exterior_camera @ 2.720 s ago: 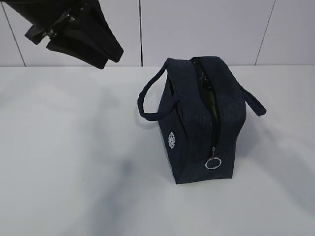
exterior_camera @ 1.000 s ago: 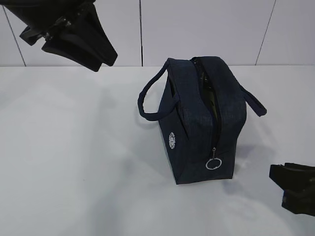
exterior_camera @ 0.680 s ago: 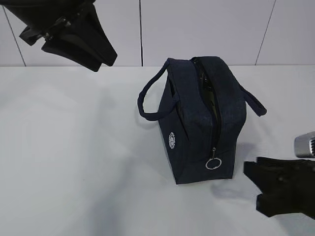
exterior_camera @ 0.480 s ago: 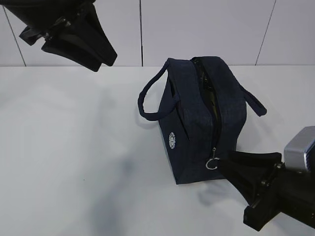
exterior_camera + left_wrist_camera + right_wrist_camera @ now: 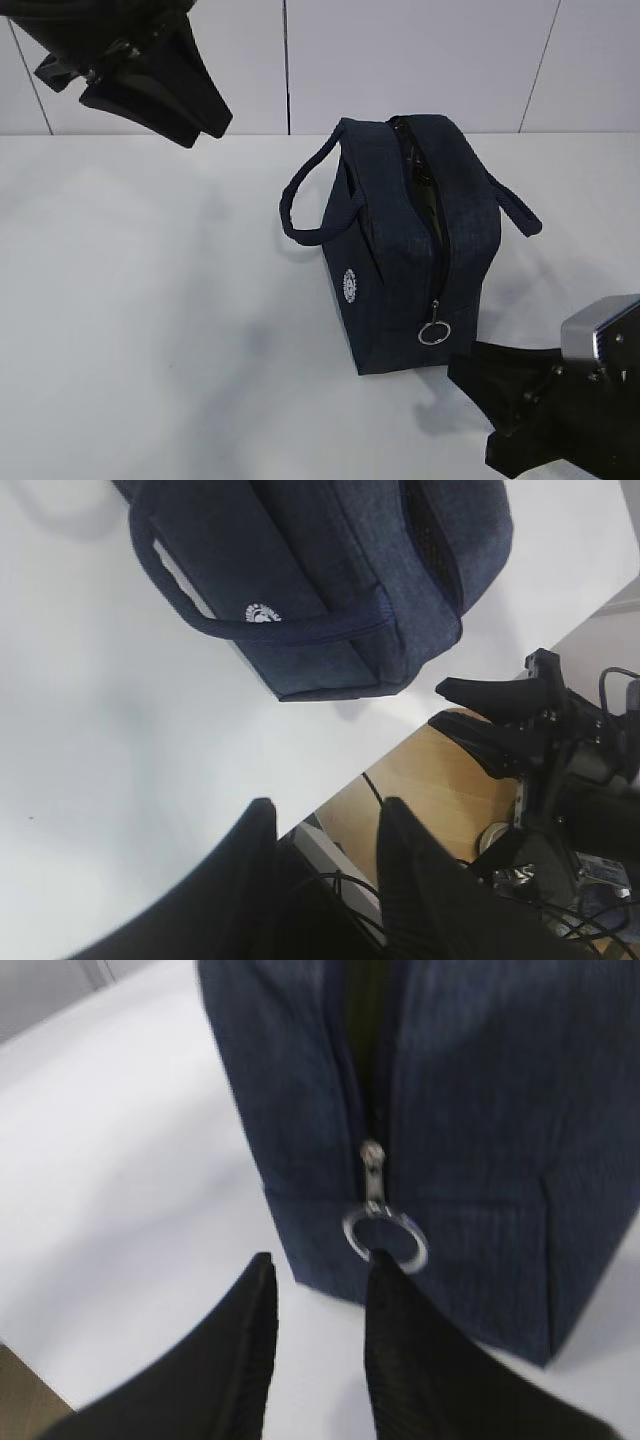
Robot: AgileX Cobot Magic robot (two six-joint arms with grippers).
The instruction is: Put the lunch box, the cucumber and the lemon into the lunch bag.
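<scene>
Drawn back slightly from the ring pull [image 5: 385,1239], the right claw [image 5: 315,1290] sits low, fingers apart and seemingly empty. Left claw [image 5: 320,825], also apart, hangs high. Lunch bag [image 5: 410,240] stands mid-counter [image 5: 150,330].

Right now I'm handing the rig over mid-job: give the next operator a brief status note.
Left gripper: open, empty, raised at the far left of the table.
Right gripper: open, empty, low in front of the lunch bag, finger tips just short of the zipper's ring pull, not clamped.
Bag upright, top zipper open.
Lunch box, cucumber and lemon not in view; cannot tell if they are inside.
Left: check the contents, load whatever is missing.
</scene>
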